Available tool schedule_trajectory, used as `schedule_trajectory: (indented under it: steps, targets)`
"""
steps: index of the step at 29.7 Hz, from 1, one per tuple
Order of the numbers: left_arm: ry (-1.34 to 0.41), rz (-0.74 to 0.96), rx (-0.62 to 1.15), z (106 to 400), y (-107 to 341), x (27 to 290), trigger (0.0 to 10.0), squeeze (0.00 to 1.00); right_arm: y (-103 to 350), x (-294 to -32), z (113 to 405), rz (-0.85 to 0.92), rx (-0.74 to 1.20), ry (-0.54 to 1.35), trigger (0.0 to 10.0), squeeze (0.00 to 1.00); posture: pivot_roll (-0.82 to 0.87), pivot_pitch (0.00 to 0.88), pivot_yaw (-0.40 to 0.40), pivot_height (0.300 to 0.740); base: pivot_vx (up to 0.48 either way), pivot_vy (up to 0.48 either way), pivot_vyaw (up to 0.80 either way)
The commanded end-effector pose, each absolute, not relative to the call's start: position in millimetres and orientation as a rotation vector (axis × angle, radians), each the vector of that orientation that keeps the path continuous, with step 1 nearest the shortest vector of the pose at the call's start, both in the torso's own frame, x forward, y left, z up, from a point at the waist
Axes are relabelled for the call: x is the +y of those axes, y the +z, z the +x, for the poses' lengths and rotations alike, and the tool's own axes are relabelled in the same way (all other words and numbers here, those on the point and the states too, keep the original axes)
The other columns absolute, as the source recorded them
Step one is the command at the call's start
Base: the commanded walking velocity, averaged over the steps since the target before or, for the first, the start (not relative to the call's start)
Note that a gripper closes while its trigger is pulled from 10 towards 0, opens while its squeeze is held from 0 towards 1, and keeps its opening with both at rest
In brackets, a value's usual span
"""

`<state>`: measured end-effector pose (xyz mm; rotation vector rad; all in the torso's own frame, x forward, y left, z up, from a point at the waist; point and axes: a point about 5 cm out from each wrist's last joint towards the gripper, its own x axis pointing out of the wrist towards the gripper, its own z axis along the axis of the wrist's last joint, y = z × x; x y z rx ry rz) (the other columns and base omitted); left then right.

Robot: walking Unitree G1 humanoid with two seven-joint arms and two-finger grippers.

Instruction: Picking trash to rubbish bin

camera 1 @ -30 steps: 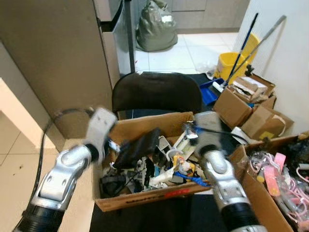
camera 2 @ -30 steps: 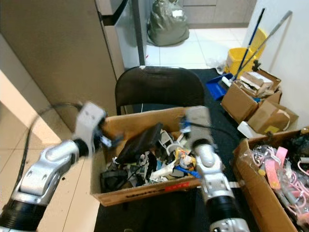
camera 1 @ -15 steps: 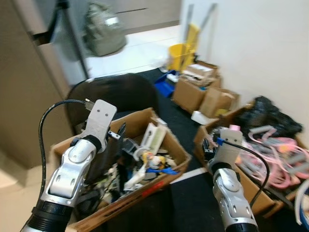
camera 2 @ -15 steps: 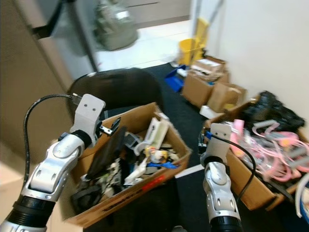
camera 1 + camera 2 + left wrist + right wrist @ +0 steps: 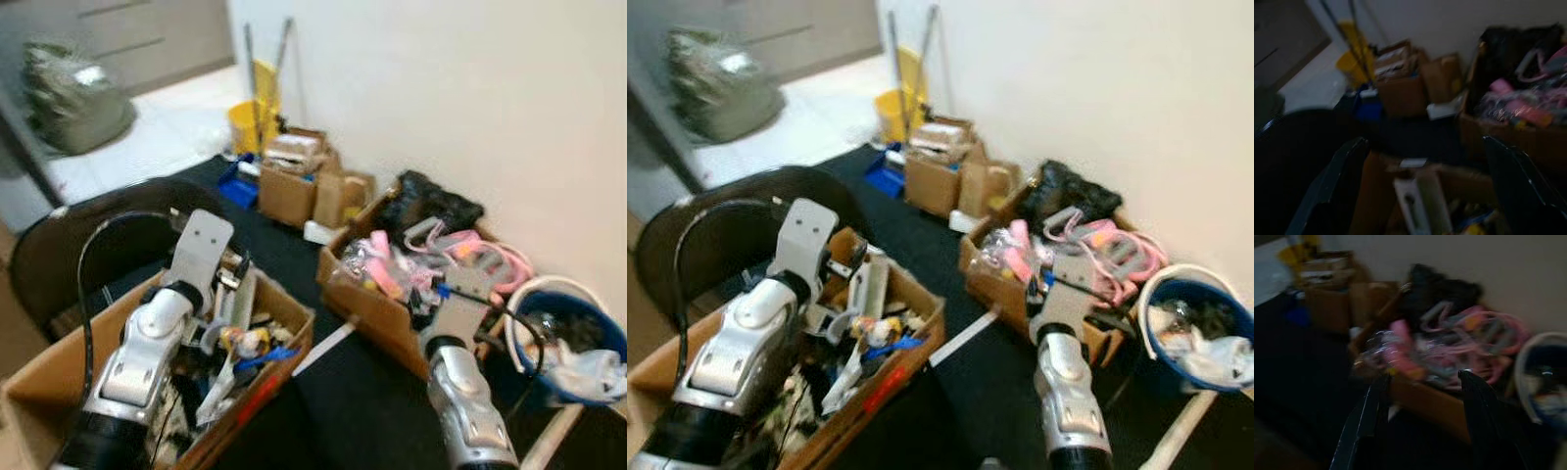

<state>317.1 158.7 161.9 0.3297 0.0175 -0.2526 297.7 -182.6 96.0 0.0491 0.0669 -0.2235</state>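
Two grippers are hanging empty over a cluttered black floor as the robot is facing a row of boxes along a white wall. Nearest the camera on the left, the left gripper (image 5: 1420, 186) is hovering with its fingers (image 5: 1334, 181) spread apart and gripping nothing, poised above a cardboard box (image 5: 284, 338) that is brimming with mixed trash (image 5: 235, 348) of white, yellow and blue bits. On the right, the right gripper (image 5: 1420, 421) is also holding its fingers (image 5: 1364, 416) open and empty, aiming toward a second cardboard box (image 5: 994, 289) piled with pink plastic pieces (image 5: 1097, 245), probably because that pile is the next thing to be sorted.

Just right of that box, a blue bin (image 5: 1190, 328) with a white rim is standing against the wall and already holding some pale, crumpled scraps; it appears to be the rubbish bin the trash is meant for, set close so that carries are short. A black bag (image 5: 431, 206) is slumping at the far end of the pink pile. Farther along the wall, smaller brown boxes (image 5: 299, 186) are sitting beside a yellow bucket (image 5: 250, 122) with mop handles leaning in it. At far left, a grey sack (image 5: 73, 93) is resting on the pale tiles.
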Motion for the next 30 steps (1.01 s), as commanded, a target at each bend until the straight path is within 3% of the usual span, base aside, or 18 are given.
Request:
schedule_trajectory:
  steps: [1, 30]
  targets:
    - [-0.270, 0.360, 0.047, 316, 153, 161, 10.0, 0.00, 91, -179, 295, 0.058, 0.097, -0.224, 10.0, 0.00, 0.01, 0.105, 0.077, 0.740, 0.000, 0.000, -0.80]
    - [-0.168, 0.327, 0.043, 325, 153, 171, 10.0, 0.00, 90, -183, 295, 0.047, 0.115, -0.246, 10.0, 0.00, 0.01, 0.107, 0.081, 0.740, 0.000, 0.000, -0.80]
